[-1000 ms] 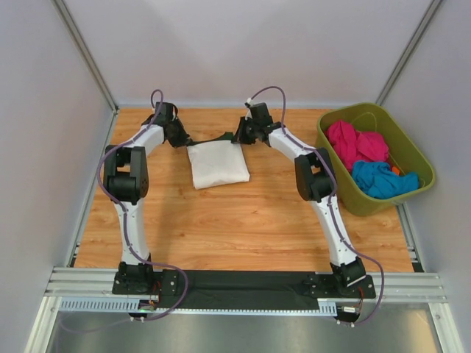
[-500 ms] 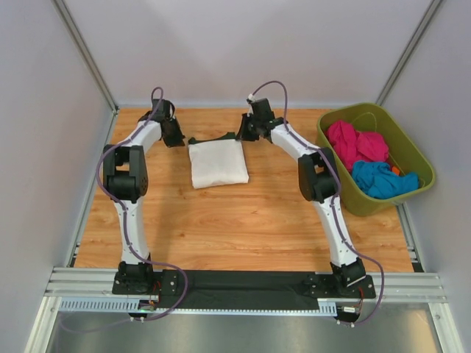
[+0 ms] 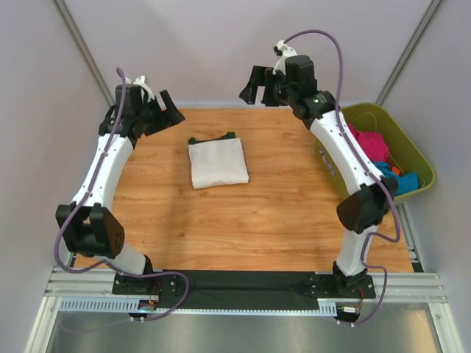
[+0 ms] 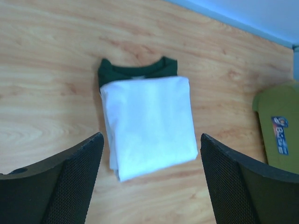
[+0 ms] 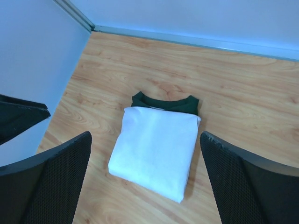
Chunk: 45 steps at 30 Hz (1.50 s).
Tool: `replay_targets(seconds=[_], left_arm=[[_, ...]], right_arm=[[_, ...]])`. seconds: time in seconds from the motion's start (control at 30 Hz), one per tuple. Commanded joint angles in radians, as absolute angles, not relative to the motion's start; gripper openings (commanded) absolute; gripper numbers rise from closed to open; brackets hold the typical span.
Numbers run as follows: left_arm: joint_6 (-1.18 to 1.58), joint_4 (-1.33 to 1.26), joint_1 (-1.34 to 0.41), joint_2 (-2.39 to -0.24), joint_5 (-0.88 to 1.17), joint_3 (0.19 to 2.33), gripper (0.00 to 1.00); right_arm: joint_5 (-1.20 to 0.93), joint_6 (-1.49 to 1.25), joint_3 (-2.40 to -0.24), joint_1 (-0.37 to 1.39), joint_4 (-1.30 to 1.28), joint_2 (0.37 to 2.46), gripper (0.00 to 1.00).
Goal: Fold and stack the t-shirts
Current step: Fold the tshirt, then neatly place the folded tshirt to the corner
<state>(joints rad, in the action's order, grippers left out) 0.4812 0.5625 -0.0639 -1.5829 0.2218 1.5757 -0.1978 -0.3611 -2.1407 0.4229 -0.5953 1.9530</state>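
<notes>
Pale grey booth walls around a wood-grain desk. The left end effector is up off the desk near the far-left corner, fingers spread wide, grasping nothing. Between the arms, toward the far side, I see one t-shirt lying flat on the desk. It's folded to a neat rectangle, white body up, dark green neckband showing at the far edge. Both end effectors are well apart from it. The right end effector hangs high near the back wall, released, empty. Far right, an olive-green tub holds a crumpled magenta garment and a teal garment.
</notes>
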Motion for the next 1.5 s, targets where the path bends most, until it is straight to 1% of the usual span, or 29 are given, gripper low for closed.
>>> replay_targets(seconds=[0.0, 0.1, 0.13, 0.2, 0.23, 0.3, 0.5, 0.6, 0.73, 0.83, 1.03, 1.1, 1.13, 1.17, 1.23, 1.27, 1.3, 1.37, 1.4, 1.43, 1.47], left_arm=[[0.57, 0.539, -0.06, -1.572, 0.313, 1.412, 0.9], [0.632, 0.461, -0.06, -1.546, 0.36, 1.281, 0.88], [0.65, 0.371, -0.06, -1.528, 0.385, 1.205, 0.86], [0.696, 0.255, -0.06, -1.52, 0.402, 1.143, 0.83], [0.706, 0.226, -0.06, -1.519, 0.411, 1.102, 0.83], [0.707, 0.195, -0.06, -1.543, 0.408, 1.086, 0.83], [0.698, 0.123, -0.06, -1.684, 0.416, 1.107, 0.81], [0.684, 0.103, -0.064, -1.746, 0.361, 1.115, 0.79], [0.667, 0.069, -0.064, -1.827, 0.368, 1.124, 0.77], [0.673, 0.02, -0.067, -1.847, 0.374, 1.12, 0.72], [0.672, 0.025, -0.074, -1.888, 0.359, 1.132, 0.71], [0.675, 0.017, -0.074, -1.901, 0.364, 1.135, 0.64], [0.676, 0.012, -0.075, -1.911, 0.367, 1.137, 0.58], [0.678, 0.006, -0.075, -1.919, 0.371, 1.138, 0.55], [0.678, 0.006, -0.075, -1.939, 0.382, 1.146, 0.52], [0.678, 0.005, -0.077, -1.945, 0.382, 1.15, 0.49], [0.677, 0.006, -0.077, -1.95, 0.38, 1.154, 0.48], [0.672, 0.006, -0.077, -1.962, 0.377, 1.16, 0.36], [0.669, 0.008, -0.077, -1.967, 0.373, 1.167, 0.29], [0.663, 0.014, -0.077, -1.973, 0.37, 1.175, 0.17], [0.658, 0.032, -0.077, -1.977, 0.365, 1.183, 0.12]], right_arm=[[-0.097, -0.362, -1.949, 0.42, -0.69, 1.853, 1.0], [-0.078, -0.386, -1.765, 0.42, -0.646, 1.758, 1.0], [-0.078, -0.391, -1.734, 0.42, -0.641, 1.728, 1.0], [-0.086, -0.402, -1.666, 0.42, -0.646, 1.709, 1.0], [-0.087, -0.405, -1.652, 0.42, -0.652, 1.7, 1.0], [-0.091, -0.407, -1.626, 0.42, -0.679, 1.698, 1.0], [-0.054, -0.429, -1.606, 0.42, -0.724, 1.701, 1.0], [-0.046, -0.443, -1.606, 0.42, -0.727, 1.704, 1.0], [-0.025, -0.428, -1.663, 0.42, -0.765, 1.733, 1.0], [-0.017, -0.416, -1.698, 0.42, -0.784, 1.752, 1.0], [-0.018, -0.423, -1.706, 0.42, -0.79, 1.773, 1.0], [-0.018, -0.426, -1.707, 0.42, -0.792, 1.779, 1.0], [-0.02, -0.428, -1.706, 0.419, -0.792, 1.782, 1.0], [-0.02, -0.428, -1.707, 0.417, -0.795, 1.786, 1.0], [-0.018, -0.428, -1.706, 0.42, -0.793, 1.786, 1.0], [-0.014, -0.428, -1.707, 0.42, -0.795, 1.786, 1.0], [-0.012, -0.428, -1.709, 0.42, -0.793, 1.786, 1.0], [-0.008, -0.428, -1.716, 0.42, -0.795, 1.789, 1.0], [-0.008, -0.428, -1.718, 0.42, -0.796, 1.787, 1.0], [-0.008, -0.429, -1.72, 0.42, -0.798, 1.789, 1.0], [-0.006, -0.431, -1.72, 0.42, -0.795, 1.787, 1.0]])
